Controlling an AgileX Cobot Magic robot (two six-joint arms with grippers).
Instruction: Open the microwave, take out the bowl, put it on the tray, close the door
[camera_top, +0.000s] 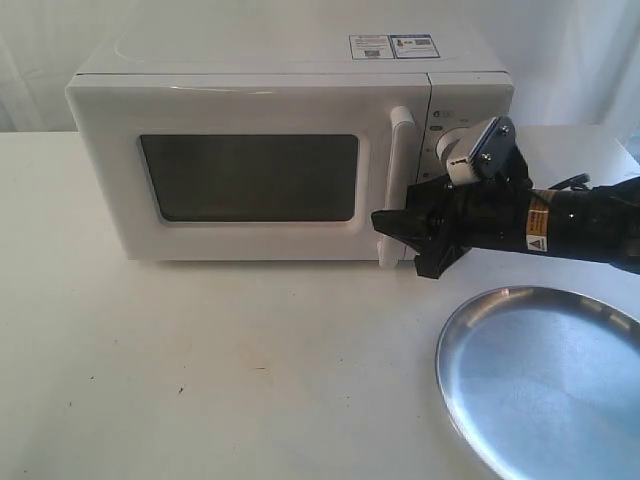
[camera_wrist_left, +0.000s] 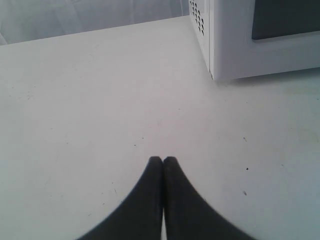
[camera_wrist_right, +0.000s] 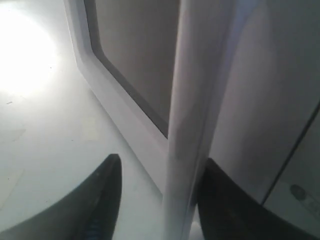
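The white microwave (camera_top: 280, 60) stands at the back of the table, its door (camera_top: 110, 180) shut. My right gripper (camera_top: 398, 243) is at the lower end of the vertical white bar handle (camera_top: 400, 160). In the right wrist view the handle (camera_wrist_right: 192, 100) runs between the fingers of this gripper (camera_wrist_right: 162, 160), which is open: one finger rests beside the bar and the other stands well apart. The silver tray (camera_top: 545, 385) lies at the front right. No bowl shows anywhere. My left gripper (camera_wrist_left: 163, 159) is shut and empty over bare table, near the microwave's corner (camera_wrist_left: 235, 45).
The right arm (camera_top: 580, 222) reaches in from the right edge, across the microwave's control panel and just above the tray's far rim. The white tabletop (camera_top: 200, 360) spreads in front of the microwave. A white curtain hangs behind.
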